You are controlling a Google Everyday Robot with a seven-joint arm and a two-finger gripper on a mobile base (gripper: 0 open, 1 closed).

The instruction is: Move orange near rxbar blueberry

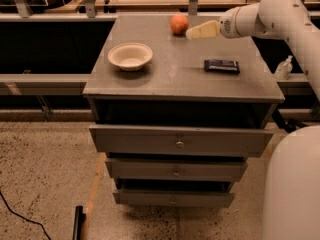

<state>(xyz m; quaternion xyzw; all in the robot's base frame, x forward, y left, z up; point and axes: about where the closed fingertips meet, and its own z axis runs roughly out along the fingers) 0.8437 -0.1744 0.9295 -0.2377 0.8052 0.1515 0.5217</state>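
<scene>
The orange [179, 24] sits at the far edge of the grey cabinet top [175, 79], near the middle. The rxbar blueberry [221, 65], a flat dark bar, lies on the right side of the top, nearer the front. My gripper [192, 33] reaches in from the right on a white arm; its pale tip is just right of the orange and close to it, above the surface. It holds nothing that I can see.
A white bowl [130, 56] stands on the left side of the top. The cabinet has three drawers [180, 141], slightly pulled out. A clear bottle [283, 68] stands on the shelf right of the cabinet. Wooden benches run behind. My white upper arm fills the lower right.
</scene>
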